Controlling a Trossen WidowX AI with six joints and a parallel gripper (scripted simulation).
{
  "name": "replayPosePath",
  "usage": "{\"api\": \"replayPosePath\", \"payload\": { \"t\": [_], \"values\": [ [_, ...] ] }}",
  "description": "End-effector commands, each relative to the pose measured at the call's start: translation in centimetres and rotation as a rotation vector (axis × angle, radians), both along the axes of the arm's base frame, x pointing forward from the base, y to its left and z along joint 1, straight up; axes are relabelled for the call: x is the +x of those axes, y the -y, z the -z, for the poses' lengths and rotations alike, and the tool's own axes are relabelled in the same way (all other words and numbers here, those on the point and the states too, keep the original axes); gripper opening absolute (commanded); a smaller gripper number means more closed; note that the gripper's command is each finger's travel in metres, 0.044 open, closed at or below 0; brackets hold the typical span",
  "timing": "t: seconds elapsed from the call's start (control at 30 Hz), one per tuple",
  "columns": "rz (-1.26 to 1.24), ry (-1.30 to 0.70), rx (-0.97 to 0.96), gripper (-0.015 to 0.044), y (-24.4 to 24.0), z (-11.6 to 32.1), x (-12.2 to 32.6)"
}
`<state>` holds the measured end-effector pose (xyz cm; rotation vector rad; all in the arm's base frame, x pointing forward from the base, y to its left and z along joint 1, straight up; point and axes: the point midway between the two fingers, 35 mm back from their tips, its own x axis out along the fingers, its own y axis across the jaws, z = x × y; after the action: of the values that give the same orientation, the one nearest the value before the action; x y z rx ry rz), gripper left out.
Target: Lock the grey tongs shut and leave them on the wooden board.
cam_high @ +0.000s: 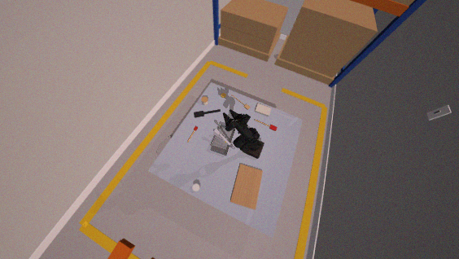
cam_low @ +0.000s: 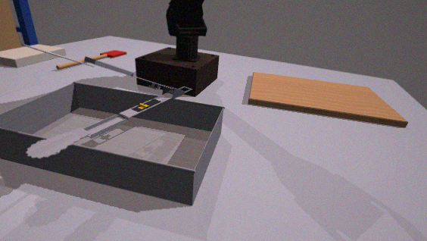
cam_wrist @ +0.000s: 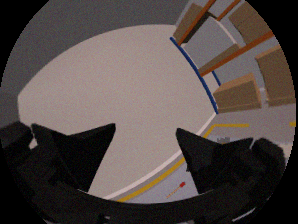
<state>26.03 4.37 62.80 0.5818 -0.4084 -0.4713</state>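
The grey tongs (cam_high: 224, 138) (cam_low: 57, 145) lie open across the roasting tin (cam_high: 220, 149) (cam_low: 166, 168). One arm crosses the tin, its scalloped tip over the near wall in the exterior view; the other reaches away beyond the tin. The hinge end (cam_low: 183, 91) is at the tin's far side, towards the robot base. A yellow piece (cam_low: 142, 106) shows on the arm over the tin. The wooden board (cam_high: 246, 186) (cam_low: 318, 98) is bare. My gripper (cam_high: 227, 113) (cam_wrist: 147, 129) is open and empty, up above the table and apart from the tongs. It is out of frame in the exterior view.
A red-headed tool (cam_high: 273, 127) (cam_low: 113, 54) and a pale block (cam_high: 263, 108) (cam_low: 34, 54) lie beyond the arm. A black spatula (cam_high: 199, 114), a small red-tipped tool (cam_high: 195, 128) and an orange-topped jar (cam_high: 204, 98) are past the tin. A white cup (cam_high: 196, 186) stands near the table edge.
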Motion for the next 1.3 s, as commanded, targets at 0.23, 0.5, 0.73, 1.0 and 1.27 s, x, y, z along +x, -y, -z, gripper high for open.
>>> {"api": "replayPosePath", "payload": {
  "t": [0.23,0.5,0.73,1.0,1.27],
  "values": [
    [-0.024,0.031,-0.049,0.0243,0.6,-1.2,-1.9],
    [-0.092,0.120,-0.123,0.0033,1.4,-3.3,-5.9],
    [-0.172,0.200,-0.207,-0.0150,2.2,-4.9,-9.7],
    [-0.130,0.282,-0.350,-0.0150,8.5,-6.1,-14.7],
    [-0.019,0.261,-0.426,-0.0150,15.8,-5.1,-15.6]
  ]
}}
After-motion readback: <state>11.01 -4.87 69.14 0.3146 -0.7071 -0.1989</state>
